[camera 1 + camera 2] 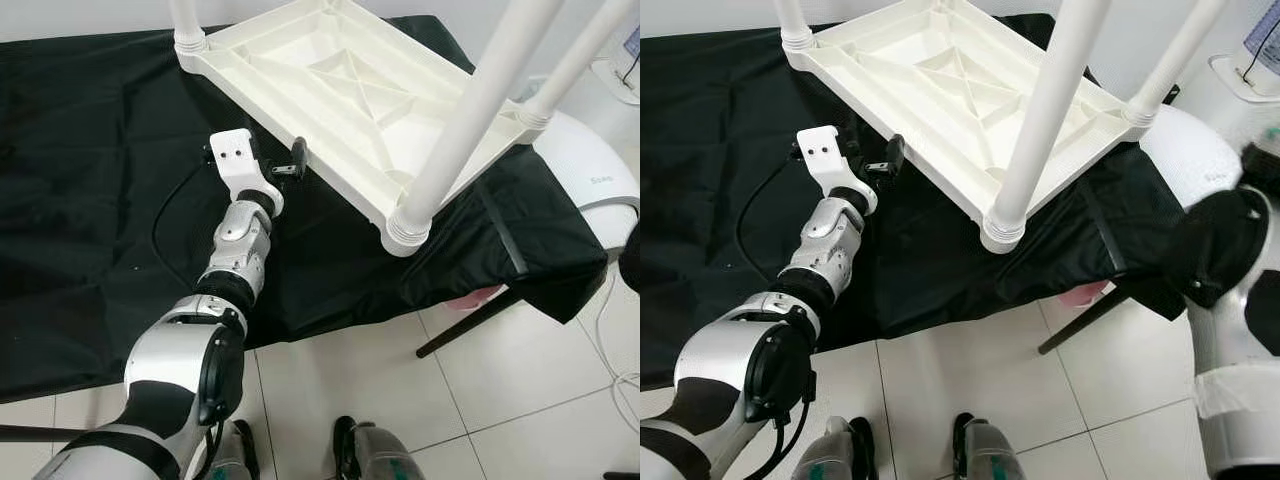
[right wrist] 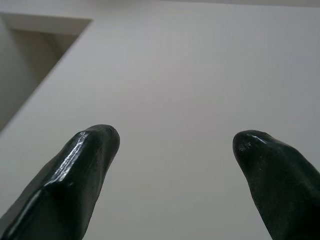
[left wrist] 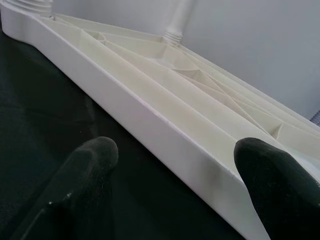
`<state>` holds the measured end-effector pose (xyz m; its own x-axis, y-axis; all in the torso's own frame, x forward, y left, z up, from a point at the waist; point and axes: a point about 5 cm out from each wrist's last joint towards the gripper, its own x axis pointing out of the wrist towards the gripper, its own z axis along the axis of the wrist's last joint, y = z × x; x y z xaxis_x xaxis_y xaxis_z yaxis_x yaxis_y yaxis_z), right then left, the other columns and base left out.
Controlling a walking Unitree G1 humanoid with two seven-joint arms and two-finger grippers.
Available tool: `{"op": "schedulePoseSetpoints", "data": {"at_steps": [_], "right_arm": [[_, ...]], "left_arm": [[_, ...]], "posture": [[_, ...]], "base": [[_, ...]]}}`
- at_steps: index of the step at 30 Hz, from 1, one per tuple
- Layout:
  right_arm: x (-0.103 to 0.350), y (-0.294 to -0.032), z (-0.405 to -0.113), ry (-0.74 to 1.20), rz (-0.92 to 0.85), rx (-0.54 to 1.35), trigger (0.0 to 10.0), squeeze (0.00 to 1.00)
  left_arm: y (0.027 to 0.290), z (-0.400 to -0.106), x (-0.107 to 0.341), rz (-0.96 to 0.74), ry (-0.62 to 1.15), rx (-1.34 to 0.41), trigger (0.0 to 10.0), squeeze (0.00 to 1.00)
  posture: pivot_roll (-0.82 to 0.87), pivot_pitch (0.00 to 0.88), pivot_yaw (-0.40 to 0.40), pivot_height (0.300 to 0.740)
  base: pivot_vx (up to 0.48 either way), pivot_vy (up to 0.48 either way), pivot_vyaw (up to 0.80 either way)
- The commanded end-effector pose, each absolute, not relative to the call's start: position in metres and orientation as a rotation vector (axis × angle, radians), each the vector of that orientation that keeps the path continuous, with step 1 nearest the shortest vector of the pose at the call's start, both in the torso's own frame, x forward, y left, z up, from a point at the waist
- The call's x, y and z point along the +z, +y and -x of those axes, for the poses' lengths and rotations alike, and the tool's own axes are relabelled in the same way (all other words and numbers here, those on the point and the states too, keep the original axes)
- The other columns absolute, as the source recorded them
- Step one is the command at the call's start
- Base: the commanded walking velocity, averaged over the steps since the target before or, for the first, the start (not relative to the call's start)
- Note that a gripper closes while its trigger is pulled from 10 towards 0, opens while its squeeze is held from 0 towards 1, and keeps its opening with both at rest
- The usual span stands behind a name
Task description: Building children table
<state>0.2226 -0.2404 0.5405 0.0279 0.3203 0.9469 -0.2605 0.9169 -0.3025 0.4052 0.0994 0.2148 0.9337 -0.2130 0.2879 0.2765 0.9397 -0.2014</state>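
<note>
Upside-down white ribbed plastic children's table (image 1: 340,90) looks light, stiff, probably slippery; left end effector (image 3: 175,150), fingers apart, straddles its rim, the best grip.

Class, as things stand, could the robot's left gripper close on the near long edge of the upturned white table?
Probably yes. The left gripper is open right at the white table's long edge, its two fingers spread either side, with the rim between them.

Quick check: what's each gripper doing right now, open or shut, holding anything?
Left gripper: open, holding nothing, at the long edge of the upturned white table.
Right gripper: open, holding nothing, pointing at a bare pale wall.
</note>
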Motion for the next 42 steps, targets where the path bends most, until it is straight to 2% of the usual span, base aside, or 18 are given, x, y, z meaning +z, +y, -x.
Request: {"op": "schedulePoseSetpoints", "data": {"at_steps": [1, 6, 9, 12, 15, 16, 18, 19, 21, 22, 23, 25, 28, 31, 33, 34, 38, 42], "right_arm": [[0.536, -0.251, -0.217, -1.496, 0.088, 0.338, 10.0, 0.00], [0.506, -0.272, -0.236, -1.399, 0.061, 0.158, 10.0, 0.00], [0.455, -0.290, -0.264, -1.230, -0.045, 0.008, 10.0, 0.00], [0.455, -0.290, -0.264, -1.230, -0.045, 0.008, 10.0, 0.00], [0.409, -0.287, -0.290, -1.066, -0.110, -0.038, 10.0, 0.00], [0.409, -0.287, -0.290, -1.066, -0.110, -0.038, 10.0, 0.00], [0.363, -0.277, -0.312, -0.890, -0.168, -0.069, 10.0, 0.00], [0.363, -0.277, -0.312, -0.890, -0.168, -0.069, 10.0, 0.00], [0.328, -0.264, -0.325, -0.729, -0.160, -0.089, 10.0, 0.00], [0.328, -0.264, -0.325, -0.729, -0.160, -0.089, 10.0, 0.00], [0.309, -0.256, -0.331, -0.641, -0.140, -0.096, 10.0, 0.00], [0.309, -0.256, -0.331, -0.641, -0.140, -0.096, 10.0, 0.00], [0.266, -0.226, -0.338, -0.465, -0.145, -0.053, 10.0, 0.00], [0.266, -0.226, -0.338, -0.465, -0.145, -0.053, 10.0, 0.00], [0.242, -0.204, -0.339, -0.381, -0.162, 0.012, 10.0, 0.00], [0.242, -0.204, -0.339, -0.381, -0.162, 0.012, 10.0, 0.00], [0.215, -0.175, -0.335, -0.296, -0.166, 0.112, 10.0, 0.00], [0.209, -0.166, -0.332, -0.276, -0.174, 0.133, 10.0, 0.00]], "left_arm": [[0.099, -0.403, 0.205, 0.206, -0.238, -0.285, 10.0, 0.00], [0.108, -0.404, 0.210, 0.171, -0.260, -0.284, 10.0, 0.00], [0.125, -0.402, 0.227, 0.125, -0.356, -0.283, 10.0, 0.00], [0.125, -0.402, 0.227, 0.125, -0.356, -0.283, 10.0, 0.00], [0.136, -0.392, 0.238, 0.101, -0.432, -0.301, 10.0, 0.00], [0.136, -0.392, 0.238, 0.101, -0.432, -0.301, 10.0, 0.00], [0.145, -0.374, 0.240, 0.068, -0.477, -0.308, 10.0, 0.00], [0.145, -0.374, 0.240, 0.068, -0.477, -0.308, 10.0, 0.00], [0.152, -0.358, 0.238, 0.048, -0.492, -0.299, 10.0, 0.00], [0.152, -0.358, 0.238, 0.048, -0.492, -0.299, 10.0, 0.00], [0.154, -0.349, 0.235, 0.033, -0.491, -0.295, 10.0, 0.00], [0.154, -0.349, 0.235, 0.033, -0.491, -0.295, 10.0, 0.00], [0.157, -0.328, 0.219, -0.003, -0.445, -0.284, 10.0, 0.00], [0.157, -0.328, 0.219, -0.003, -0.445, -0.284, 10.0, 0.00], [0.152, -0.322, 0.208, 0.006, -0.407, -0.287, 10.0, 0.00], [0.152, -0.322, 0.208, 0.006, -0.407, -0.287, 10.0, 0.00], [0.134, -0.309, 0.199, 0.027, -0.346, -0.335, 10.0, 0.00], [0.132, -0.302, 0.200, 0.042, -0.323, -0.331, 10.0, 0.00]], "posture": [[-0.24, 0.183, -0.012, 0.740], [-0.21, 0.184, 0.008, 0.740], [-0.19, 0.190, 0.023, 0.740], [-0.19, 0.190, 0.023, 0.740], [-0.16, 0.194, 0.035, 0.740], [-0.16, 0.194, 0.035, 0.740], [-0.15, 0.193, 0.032, 0.740], [-0.15, 0.193, 0.032, 0.740], [-0.13, 0.194, 0.027, 0.740], [-0.13, 0.194, 0.027, 0.740], [-0.12, 0.196, 0.022, 0.740], [-0.12, 0.196, 0.022, 0.740], [-0.09, 0.209, 0.005, 0.740], [-0.09, 0.209, 0.005, 0.740], [-0.07, 0.221, -0.004, 0.740], [-0.07, 0.221, -0.004, 0.740], [-0.06, 0.230, -0.004, 0.740], [-0.06, 0.227, -0.005, 0.740]], "base": [[0.000, 0.000, 0.00], [0.000, 0.000, 0.00], [0.000, 0.000, 0.00], [0.000, 0.000, 0.00], [0.000, 0.000, 0.00], [0.000, 0.000, 0.00], [0.000, 0.000, 0.00], [0.000, 0.000, 0.00], [0.000, 0.000, 0.00], [0.000, 0.000, 0.00], [0.000, 0.000, 0.00], [0.000, 0.000, 0.00], [0.000, 0.000, 0.00], [0.000, 0.000, 0.00], [0.000, 0.000, 0.00], [0.000, 0.000, 0.00], [0.000, 0.000, 0.00], [0.000, 0.000, 0.00]]}}
